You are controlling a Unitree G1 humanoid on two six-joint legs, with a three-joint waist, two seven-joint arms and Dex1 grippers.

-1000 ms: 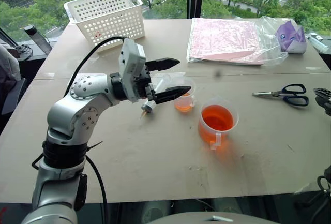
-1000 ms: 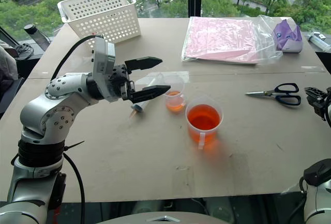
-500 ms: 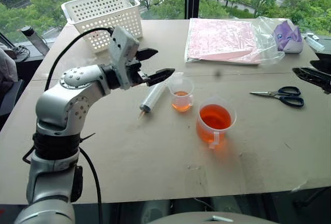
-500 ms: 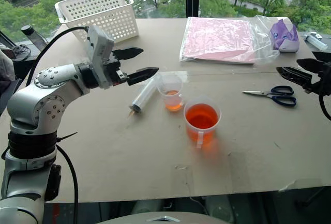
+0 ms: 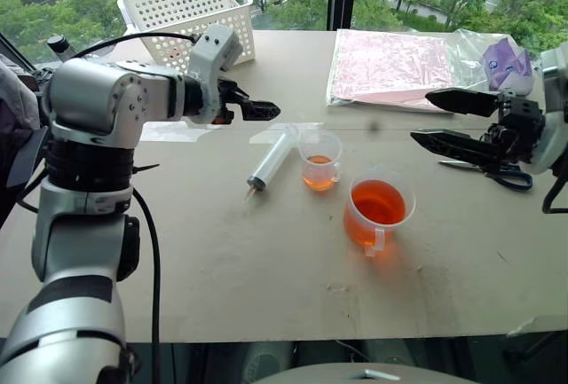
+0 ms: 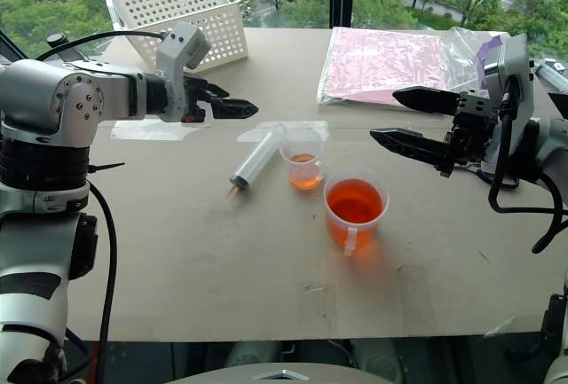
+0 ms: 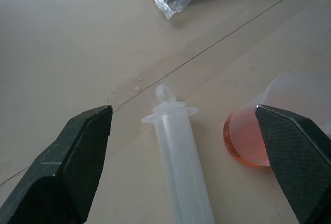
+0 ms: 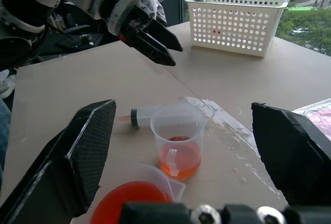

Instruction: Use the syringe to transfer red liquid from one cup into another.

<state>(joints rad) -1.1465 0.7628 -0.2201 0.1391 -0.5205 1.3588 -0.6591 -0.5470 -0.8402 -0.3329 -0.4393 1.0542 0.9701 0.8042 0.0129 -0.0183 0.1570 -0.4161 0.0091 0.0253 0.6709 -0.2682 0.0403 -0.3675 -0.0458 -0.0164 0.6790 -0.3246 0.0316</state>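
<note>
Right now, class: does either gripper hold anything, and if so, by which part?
Nothing is held. The left gripper and right gripper are both open and empty; the syringe lies on the table.

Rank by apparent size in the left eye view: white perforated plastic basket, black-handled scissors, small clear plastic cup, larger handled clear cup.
1. White perforated plastic basket
2. Larger handled clear cup
3. Small clear plastic cup
Black-handled scissors: unranked, partly hidden by the right arm.
</note>
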